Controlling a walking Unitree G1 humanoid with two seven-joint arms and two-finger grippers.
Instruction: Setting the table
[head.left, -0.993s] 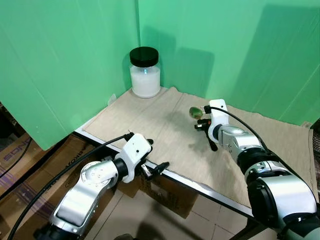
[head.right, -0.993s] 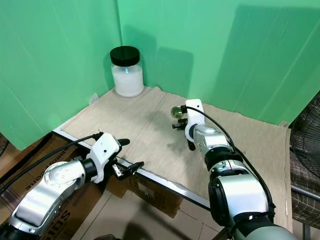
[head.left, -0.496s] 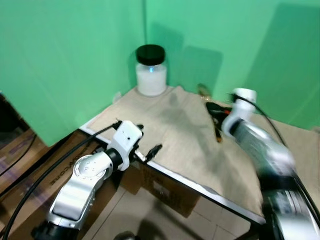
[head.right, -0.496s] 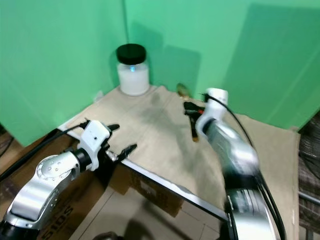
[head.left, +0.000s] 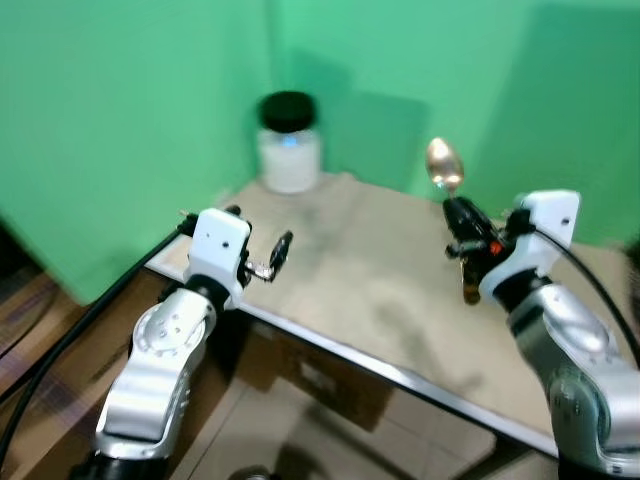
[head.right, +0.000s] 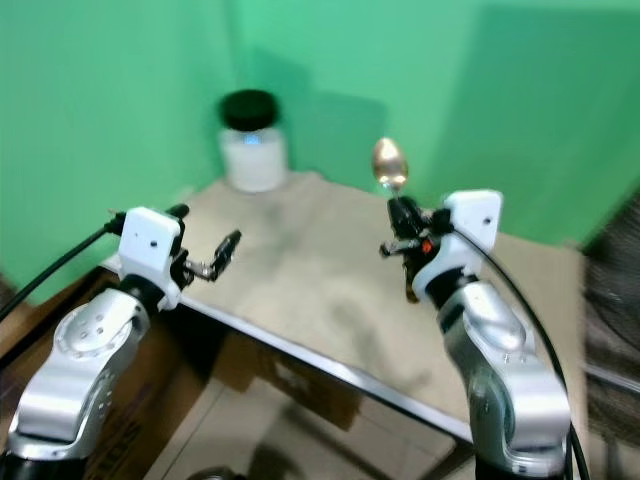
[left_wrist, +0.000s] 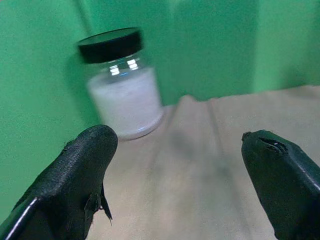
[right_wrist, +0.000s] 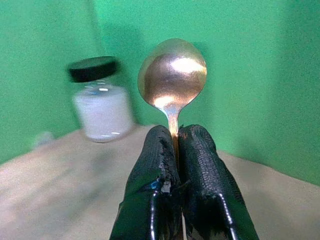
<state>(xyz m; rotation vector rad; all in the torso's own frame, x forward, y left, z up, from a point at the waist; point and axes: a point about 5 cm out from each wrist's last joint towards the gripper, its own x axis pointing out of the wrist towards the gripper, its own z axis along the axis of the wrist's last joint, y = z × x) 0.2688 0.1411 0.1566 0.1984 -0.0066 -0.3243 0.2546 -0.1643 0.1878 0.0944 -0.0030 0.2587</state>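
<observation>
I see the jar (head.left: 288, 142) standing on the bench (head.left: 340, 280) at its far left corner. To the jar's right, above the bench, the right pincer (head.left: 452, 207) holds the spoon (head.left: 444, 164) upright. Nearer me than the jar, the left pincer (head.left: 262, 252) hangs over the bench's front left edge.

It looks like a staged test corner, not a lived-in home: plain green backdrop panels (head.left: 120, 110) wall in a small surface (head.left: 380, 290) under a beige cloth, cardboard boxes (head.left: 320, 375) sit beneath it on a tiled floor (head.left: 300, 450).
</observation>
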